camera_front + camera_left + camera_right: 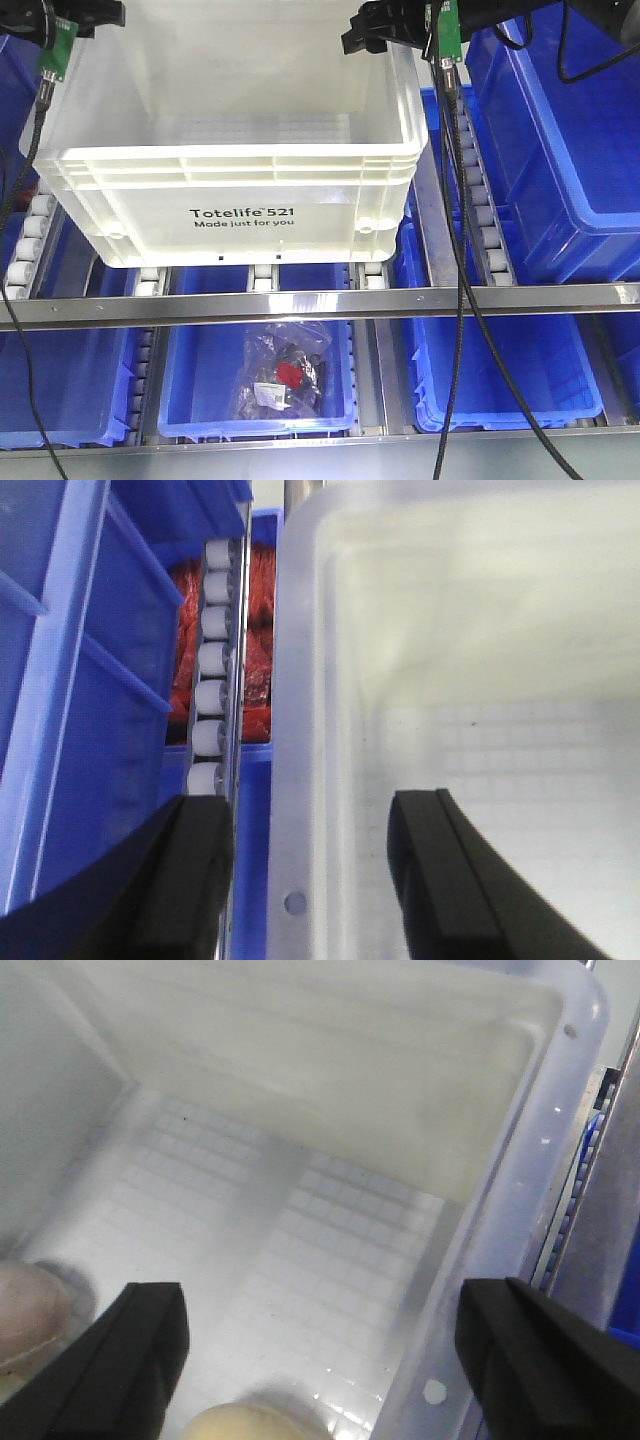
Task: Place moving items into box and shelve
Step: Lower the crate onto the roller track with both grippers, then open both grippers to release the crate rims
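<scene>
white plastic crate point(240, 170): large, rectangular, ribbed rim, black "totelife 521" print on its front wall, resting on shelf rollers. inside, on its gridded floor: pale pink-beige ball point(30, 1312) and pale yellow ball point(250, 1424), near each other.

Left end effector point(310, 880) far left, jaws spread wide, right end effector point(320, 1360) far right, jaws likewise apart

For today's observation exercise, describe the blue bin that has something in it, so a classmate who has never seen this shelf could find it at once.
Start at the big white box printed "Totelife 521", resting on the roller rails, then look below the metal crossbar in front of it. The blue bin sits right under the box, in the middle of the lower row. Unlike its neighbours, it holds a clear plastic bag with something red inside.
</scene>
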### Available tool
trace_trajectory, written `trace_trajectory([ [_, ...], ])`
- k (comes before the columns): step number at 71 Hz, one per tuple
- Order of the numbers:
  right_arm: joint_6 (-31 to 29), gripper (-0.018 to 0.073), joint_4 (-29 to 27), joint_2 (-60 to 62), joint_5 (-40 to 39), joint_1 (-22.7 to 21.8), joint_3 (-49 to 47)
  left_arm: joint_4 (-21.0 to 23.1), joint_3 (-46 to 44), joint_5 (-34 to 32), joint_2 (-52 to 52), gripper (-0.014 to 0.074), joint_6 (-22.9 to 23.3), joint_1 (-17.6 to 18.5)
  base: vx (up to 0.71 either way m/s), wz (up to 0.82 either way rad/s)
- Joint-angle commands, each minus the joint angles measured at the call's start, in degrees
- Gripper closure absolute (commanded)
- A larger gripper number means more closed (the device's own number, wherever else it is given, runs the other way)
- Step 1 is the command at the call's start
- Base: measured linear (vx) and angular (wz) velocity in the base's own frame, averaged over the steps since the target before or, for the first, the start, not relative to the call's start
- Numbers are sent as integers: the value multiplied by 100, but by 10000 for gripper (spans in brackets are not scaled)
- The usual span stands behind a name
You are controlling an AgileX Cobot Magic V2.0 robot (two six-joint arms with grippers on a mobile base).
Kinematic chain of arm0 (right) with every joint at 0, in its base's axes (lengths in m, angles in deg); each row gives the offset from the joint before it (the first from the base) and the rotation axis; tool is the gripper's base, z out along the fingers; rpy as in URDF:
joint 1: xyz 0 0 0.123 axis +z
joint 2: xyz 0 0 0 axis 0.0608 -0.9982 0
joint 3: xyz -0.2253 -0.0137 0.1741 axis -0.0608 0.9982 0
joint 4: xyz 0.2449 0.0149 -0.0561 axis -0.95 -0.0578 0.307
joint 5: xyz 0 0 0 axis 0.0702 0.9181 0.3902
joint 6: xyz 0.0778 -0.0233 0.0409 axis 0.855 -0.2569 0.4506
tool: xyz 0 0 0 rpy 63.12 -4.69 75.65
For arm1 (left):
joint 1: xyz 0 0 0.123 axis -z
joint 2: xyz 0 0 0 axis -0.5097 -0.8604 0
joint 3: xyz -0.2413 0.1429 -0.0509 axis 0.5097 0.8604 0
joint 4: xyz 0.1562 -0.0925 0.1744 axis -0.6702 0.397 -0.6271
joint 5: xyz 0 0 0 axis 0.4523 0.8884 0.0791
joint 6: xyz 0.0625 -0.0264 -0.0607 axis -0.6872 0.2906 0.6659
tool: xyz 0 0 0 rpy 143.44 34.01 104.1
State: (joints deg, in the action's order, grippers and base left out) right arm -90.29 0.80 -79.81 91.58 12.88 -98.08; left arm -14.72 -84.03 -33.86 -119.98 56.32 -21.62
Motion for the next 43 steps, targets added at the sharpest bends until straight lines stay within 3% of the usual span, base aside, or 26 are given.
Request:
trace_trajectory([
  [1,-15,-29,-210,366,-442,-15,-196,12,-194,-233,318,134,76,-12,0,0],
  [31,-34,-29,-251,596,-117,-15,-97,394,-174,287,312,134,92,-12,0,0],
  [43,-45,-29,-226,1042,-631,-15,662,370,14,416,380,153,92,-12,0,0],
])
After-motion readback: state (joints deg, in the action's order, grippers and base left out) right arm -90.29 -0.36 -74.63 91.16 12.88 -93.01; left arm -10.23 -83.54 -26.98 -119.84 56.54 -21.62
